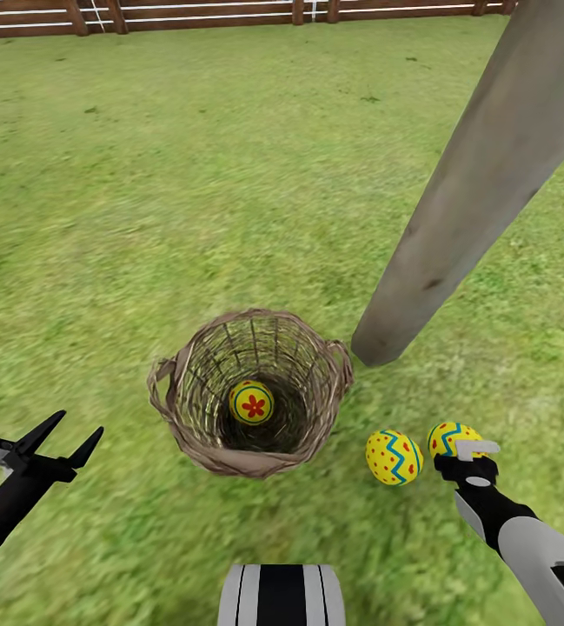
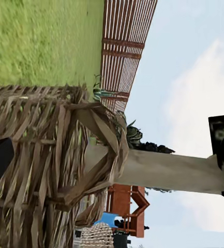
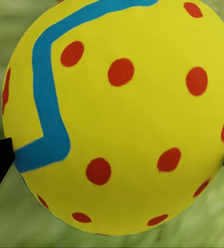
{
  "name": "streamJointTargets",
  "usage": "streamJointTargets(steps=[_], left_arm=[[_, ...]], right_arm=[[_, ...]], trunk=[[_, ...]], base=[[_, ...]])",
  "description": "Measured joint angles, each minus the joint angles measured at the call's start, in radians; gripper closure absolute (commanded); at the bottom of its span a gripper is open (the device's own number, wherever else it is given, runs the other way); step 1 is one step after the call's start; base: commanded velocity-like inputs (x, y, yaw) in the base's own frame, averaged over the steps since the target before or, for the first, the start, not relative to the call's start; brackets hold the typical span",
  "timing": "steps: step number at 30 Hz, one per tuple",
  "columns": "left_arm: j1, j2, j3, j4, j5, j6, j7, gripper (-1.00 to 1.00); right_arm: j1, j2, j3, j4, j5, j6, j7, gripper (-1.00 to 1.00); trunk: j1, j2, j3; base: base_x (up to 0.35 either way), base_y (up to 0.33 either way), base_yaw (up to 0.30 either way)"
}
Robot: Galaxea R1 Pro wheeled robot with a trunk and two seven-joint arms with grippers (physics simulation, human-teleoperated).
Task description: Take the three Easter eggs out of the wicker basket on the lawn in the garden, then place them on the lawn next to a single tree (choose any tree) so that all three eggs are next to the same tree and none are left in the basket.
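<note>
The wicker basket (image 1: 196, 435) stands on the lawn (image 1: 186, 174) in front of me, with the red-flower egg (image 1: 251, 402) lying at its bottom. Two yellow eggs with blue zigzags and red dots lie on the grass to its right, near the foot of the tree (image 1: 455, 200): one (image 1: 394, 456) alone, the other (image 1: 452, 435) between the fingers of my right gripper (image 1: 462, 454). That egg (image 3: 122, 113) looms close in the right wrist view, the right gripper (image 3: 112, 160) open wide around it. My left gripper (image 1: 80, 424) hangs open and empty left of the basket (image 2: 49, 155).
A brown wooden fence (image 1: 142, 13) runs along the far edge of the lawn. The pale trunk (image 2: 168, 170) leans up to the right behind the basket. Open grass stretches to the left and beyond the basket. My own base (image 1: 282, 596) shows at the near edge.
</note>
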Motion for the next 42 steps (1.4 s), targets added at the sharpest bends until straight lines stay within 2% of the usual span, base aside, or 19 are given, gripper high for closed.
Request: streamJointTargets(steps=[16,17,23,42], left_arm=[[0.0,0.0,0.001,-0.001,0.001,0.0,0.0,-1.0],[0.0,0.0,0.001,0.0,0.001,0.0,0.0,-1.0],[0.0,0.0,0.003,0.001,-0.001,0.0,0.0,-1.0],[0.0,0.003,-0.002,0.001,-0.002,-0.001,0.003,-1.0]], right_arm=[[0.0,0.0,-0.008,-0.027,0.015,-0.002,-0.012,1.0],[0.0,-0.001,-0.008,-0.027,0.015,-0.002,-0.009,-1.0],[0.0,-0.001,-0.003,-0.005,0.0,-0.003,0.003,-1.0],[0.0,-0.004,-0.003,-0.009,-0.003,-0.007,0.005,-1.0]], trunk=[[0.002,-0.002,-0.027],[0.002,-0.002,-0.027],[0.003,-0.002,-0.027],[-0.005,0.003,0.046]], base=[[0.0,0.0,0.0],[0.0,0.0,0.0],[0.0,0.0,0.0],[0.0,0.0,0.0]])
